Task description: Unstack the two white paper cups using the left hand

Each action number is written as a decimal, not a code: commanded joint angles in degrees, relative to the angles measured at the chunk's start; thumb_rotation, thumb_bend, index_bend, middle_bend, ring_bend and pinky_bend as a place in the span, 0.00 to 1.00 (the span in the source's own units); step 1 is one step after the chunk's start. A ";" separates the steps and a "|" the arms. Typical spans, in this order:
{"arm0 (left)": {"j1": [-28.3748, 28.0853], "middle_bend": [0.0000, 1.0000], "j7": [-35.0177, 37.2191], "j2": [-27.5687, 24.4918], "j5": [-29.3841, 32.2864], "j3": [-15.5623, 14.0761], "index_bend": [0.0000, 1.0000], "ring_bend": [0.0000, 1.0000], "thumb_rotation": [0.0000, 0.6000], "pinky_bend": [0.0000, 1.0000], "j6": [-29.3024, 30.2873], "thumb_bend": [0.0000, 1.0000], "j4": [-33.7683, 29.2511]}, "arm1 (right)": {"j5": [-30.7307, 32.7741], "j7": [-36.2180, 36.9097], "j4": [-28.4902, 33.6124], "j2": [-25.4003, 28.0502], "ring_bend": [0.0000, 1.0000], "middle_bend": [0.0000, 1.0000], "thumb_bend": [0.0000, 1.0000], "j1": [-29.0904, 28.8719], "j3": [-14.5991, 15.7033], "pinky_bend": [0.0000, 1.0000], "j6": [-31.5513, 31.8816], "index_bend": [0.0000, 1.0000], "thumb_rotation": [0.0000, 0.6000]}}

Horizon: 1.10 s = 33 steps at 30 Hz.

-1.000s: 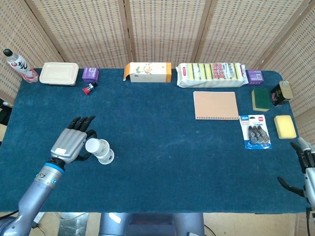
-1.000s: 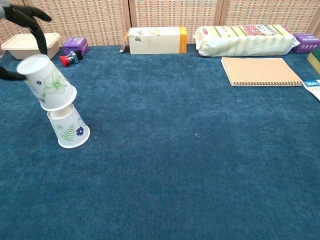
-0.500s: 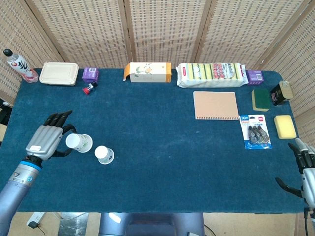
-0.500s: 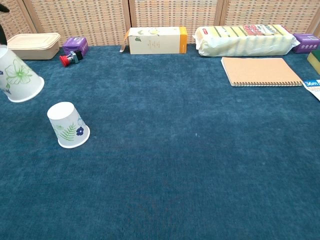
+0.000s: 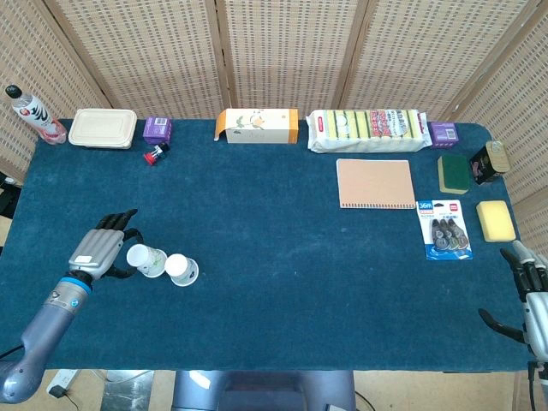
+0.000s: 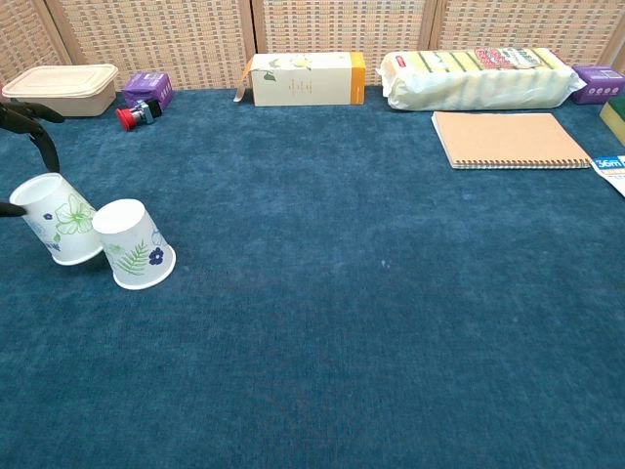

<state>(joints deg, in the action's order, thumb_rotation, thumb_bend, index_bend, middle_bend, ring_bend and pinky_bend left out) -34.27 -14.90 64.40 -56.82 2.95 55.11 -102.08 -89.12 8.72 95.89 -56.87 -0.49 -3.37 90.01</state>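
Two white paper cups with floral prints touch at the table's front left, both upside down. My left hand (image 5: 102,250) holds the flower-print cup (image 5: 146,259) tilted, low at the cloth; in the chest view this flower-print cup (image 6: 61,220) leans against the other one, with dark fingertips (image 6: 27,114) above it and the thumb at its left. The leaf-print cup (image 5: 181,269) stands free on its rim, shown as the leaf-print cup (image 6: 134,244) just right of the held one. My right hand (image 5: 528,295) hovers off the table's front right corner, fingers apart, holding nothing.
Along the back edge: a bottle (image 5: 32,112), a beige lidded box (image 5: 103,128), a purple box (image 5: 157,129), a small red item (image 5: 155,155), a carton (image 5: 258,125) and a sponge pack (image 5: 369,129). A notebook (image 5: 375,183), blister pack (image 5: 444,229) and sponges (image 5: 495,220) lie at the right.
My left hand lifted the upper cup off the lower one, carried it left, and has now lowered it beside the leaf-print cup. The right hand barely moved.
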 commanded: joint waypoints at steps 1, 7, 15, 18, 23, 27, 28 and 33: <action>-0.51 0.00 -1.73 1.26 0.99 0.10 0.40 0.00 1.00 0.00 0.26 0.23 0.35 | 0.04 0.39 -0.04 0.14 0.00 0.00 0.23 0.08 -0.07 0.00 0.19 0.04 1.00; -0.88 0.00 -4.32 2.48 2.57 0.09 0.40 0.00 1.00 0.00 1.06 0.23 0.12 | 0.06 1.08 -0.20 0.35 0.00 0.00 0.23 0.12 -0.10 0.00 0.25 0.04 1.00; -1.46 0.00 -5.28 3.41 2.87 0.30 0.40 0.00 1.00 0.00 0.86 0.23 -0.51 | -0.06 1.11 -0.12 0.45 0.00 0.00 0.23 0.15 -0.05 0.00 0.31 0.04 1.00; -1.77 0.00 -5.86 3.83 2.40 0.18 0.40 0.00 1.00 0.00 0.74 0.23 -1.29 | -0.12 0.89 -0.07 0.36 0.00 0.00 0.23 0.11 -0.01 0.00 0.24 0.04 1.00; -2.08 0.00 -7.38 4.69 2.87 -0.03 0.40 0.00 1.00 0.00 1.21 0.23 -1.65 | -0.13 0.93 -0.04 0.38 0.00 0.00 0.23 0.14 0.00 0.00 0.29 0.04 1.00; -2.18 0.00 -8.45 5.31 3.98 -0.20 0.40 0.00 1.00 0.00 1.63 0.23 -1.23 | -0.01 1.22 -0.11 0.43 0.00 0.00 0.23 0.15 -0.09 0.00 0.33 0.04 1.00; -2.18 0.00 -8.56 5.44 4.15 -0.22 0.40 0.00 1.00 0.00 1.69 0.23 -1.09 | -0.04 1.30 -0.11 0.48 0.00 0.00 0.23 0.16 -0.08 0.00 0.36 0.04 1.00; -2.24 0.00 -8.81 5.76 4.43 -0.41 0.38 0.00 1.00 0.00 1.60 0.23 -0.70 | -0.20 1.35 -0.07 0.52 0.00 0.00 0.23 0.21 -0.01 0.00 0.44 0.04 1.00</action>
<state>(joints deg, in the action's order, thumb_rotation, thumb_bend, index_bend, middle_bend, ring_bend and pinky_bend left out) -36.50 -23.70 70.17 -52.41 2.55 56.73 -102.77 -89.32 10.06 95.82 -56.35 -0.28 -3.37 90.44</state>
